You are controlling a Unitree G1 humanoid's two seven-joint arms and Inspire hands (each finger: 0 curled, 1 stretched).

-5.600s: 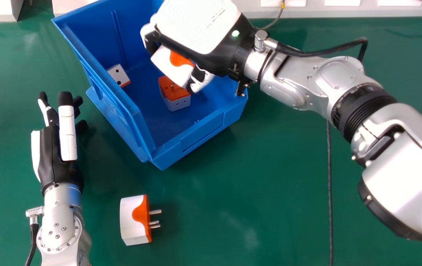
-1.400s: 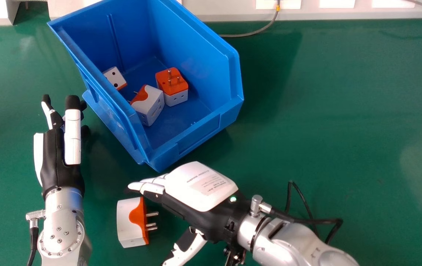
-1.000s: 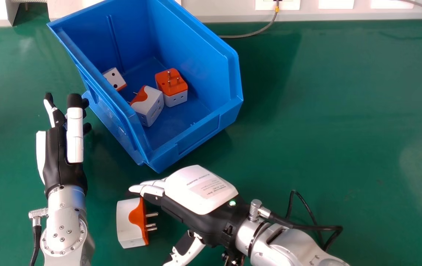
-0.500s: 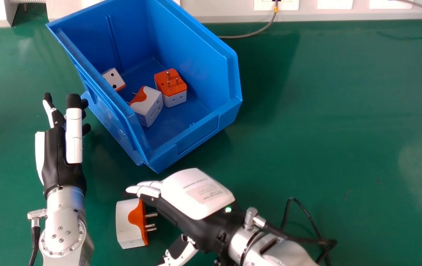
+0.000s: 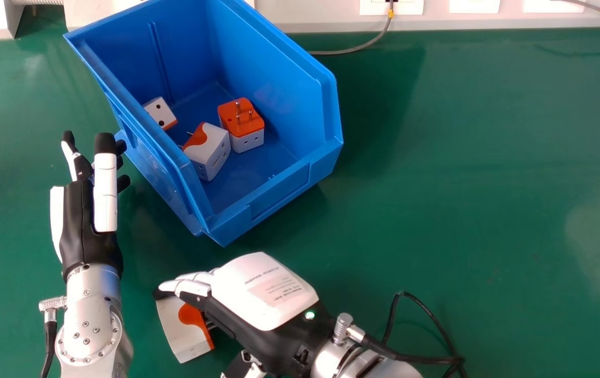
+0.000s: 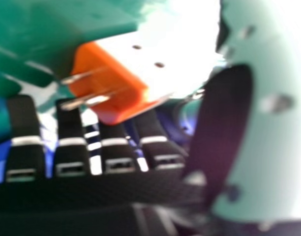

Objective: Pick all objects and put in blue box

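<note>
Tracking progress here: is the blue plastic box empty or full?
Partly filled: the blue plastic box holds three white-and-orange plug adapters, with bare floor showing.

Showing blue on the box (image 5: pixel 281 191), green on the table (image 5: pixel 462 184), white and orange on the plugs (image 5: pixel 183 328). Mixing black with white on the left robot hand (image 5: pixel 82 226) and right robot hand (image 5: pixel 265 291).

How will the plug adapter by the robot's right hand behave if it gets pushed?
The plug adapter looks like hard plastic, so probably stiff. Its boxy body suggests sliding rather than rolling, though the protruding metal pins might catch.
</note>
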